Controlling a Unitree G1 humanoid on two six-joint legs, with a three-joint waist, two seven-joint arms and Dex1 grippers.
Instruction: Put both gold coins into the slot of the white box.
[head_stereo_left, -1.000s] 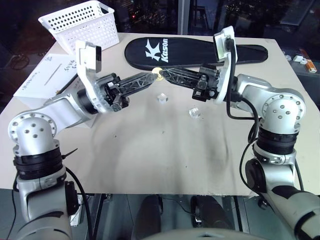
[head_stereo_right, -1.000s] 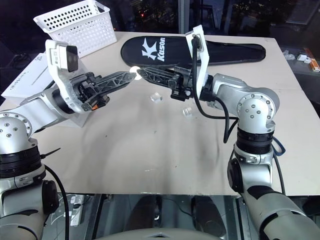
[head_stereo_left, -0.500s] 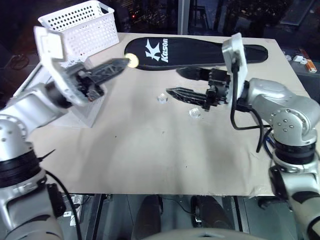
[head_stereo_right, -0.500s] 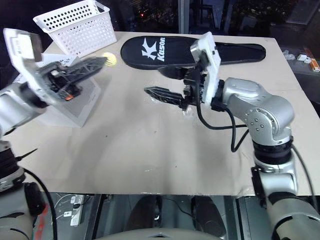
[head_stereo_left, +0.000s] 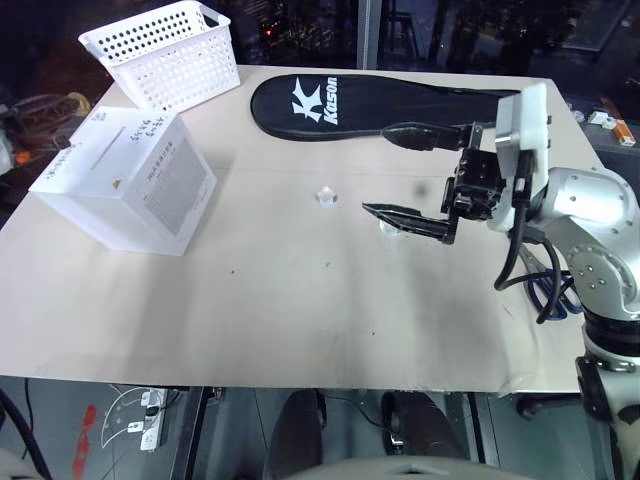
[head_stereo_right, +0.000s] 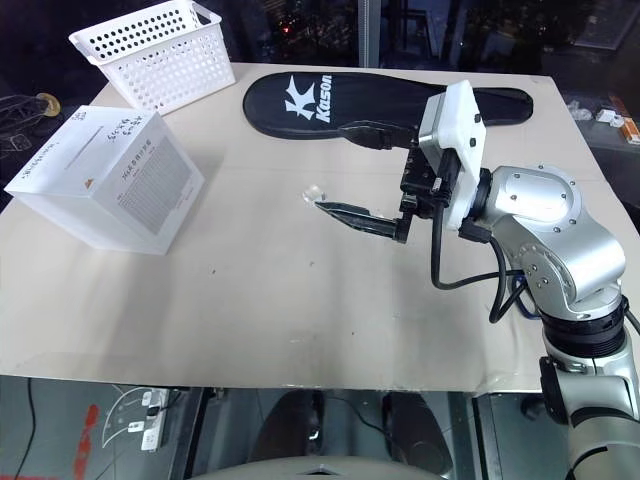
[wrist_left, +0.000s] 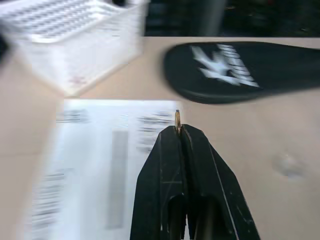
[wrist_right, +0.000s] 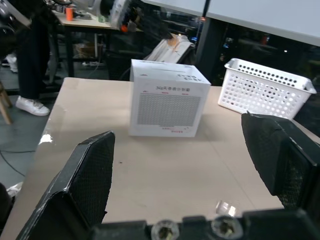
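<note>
In the head views, the right gripper (head_stereo_left: 405, 170) is seen spread wide and empty above the tabletop (head_stereo_left: 300, 300), near a small clear case (head_stereo_left: 325, 195), while the white box (head_stereo_left: 125, 180) is set at the left beside a white basket (head_stereo_left: 165, 50). In the left wrist view, a gold coin (wrist_left: 177, 120) is pinched edge-on at the tips of the clenched left gripper (wrist_left: 178, 131), held above the white box (wrist_left: 100, 165) and its slot (wrist_left: 117, 175). In the right wrist view, the white box (wrist_right: 169, 97) is framed between the parted fingers (wrist_right: 87, 175).
</note>
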